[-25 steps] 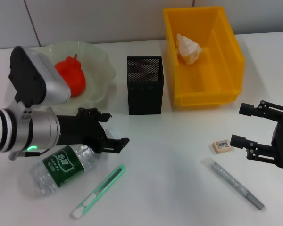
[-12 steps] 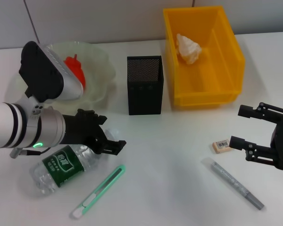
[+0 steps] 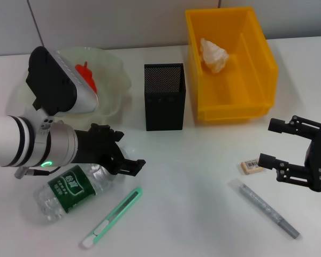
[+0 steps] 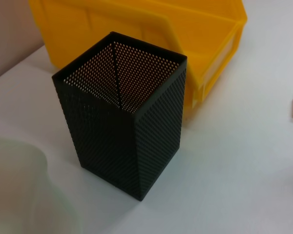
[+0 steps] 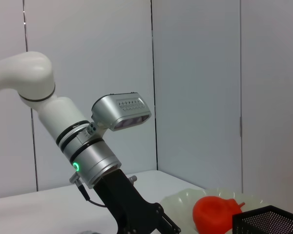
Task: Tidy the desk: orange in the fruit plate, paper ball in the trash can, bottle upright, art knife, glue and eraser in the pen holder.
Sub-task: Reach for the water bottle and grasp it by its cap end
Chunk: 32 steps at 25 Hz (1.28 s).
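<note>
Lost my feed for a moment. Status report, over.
Left gripper open over lying clear plastic bottle. Right gripper open beside beige eraser. Nothing in the way.

A white table [image 3: 203,214] carries everything, its far edge running against a pale grey panelled wall [image 3: 123,21]. The wall's panels meet at thin vertical seams, which show plainly in the right wrist view behind the desk's far side.
</note>
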Motion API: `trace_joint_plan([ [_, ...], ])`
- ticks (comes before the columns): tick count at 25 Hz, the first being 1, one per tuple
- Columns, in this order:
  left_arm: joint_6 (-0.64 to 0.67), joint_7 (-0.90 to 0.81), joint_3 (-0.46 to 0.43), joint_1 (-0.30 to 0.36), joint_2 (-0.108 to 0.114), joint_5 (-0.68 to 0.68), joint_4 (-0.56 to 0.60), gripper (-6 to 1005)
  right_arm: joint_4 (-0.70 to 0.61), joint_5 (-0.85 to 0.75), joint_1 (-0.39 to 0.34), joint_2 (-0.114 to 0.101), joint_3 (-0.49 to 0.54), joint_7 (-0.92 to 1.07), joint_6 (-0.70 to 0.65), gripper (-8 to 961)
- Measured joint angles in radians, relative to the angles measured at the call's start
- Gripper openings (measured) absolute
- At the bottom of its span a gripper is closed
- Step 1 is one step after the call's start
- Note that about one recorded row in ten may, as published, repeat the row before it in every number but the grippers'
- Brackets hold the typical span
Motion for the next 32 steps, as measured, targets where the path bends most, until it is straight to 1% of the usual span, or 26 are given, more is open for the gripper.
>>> trace_joint_plan([
  [13, -0.001, -0.001, 0.011, -0.008, -0.001, 0.0, -0.008, 830, 0.014, 0.0, 0.007, 0.0, 0.0, -0.012, 0.004, 734],
  [20, -0.004, -0.002, 0.013, -0.028, -0.001, 0.001, -0.054, 829, 0.017, 0.0, 0.011, -0.001, 0.0, -0.012, 0.003, 734],
  [32, -0.029, -0.011, 0.014, -0.034, -0.001, 0.006, -0.058, 828, 0.037, 0.0, 0.021, -0.002, 0.011, -0.013, 0.005, 734],
])
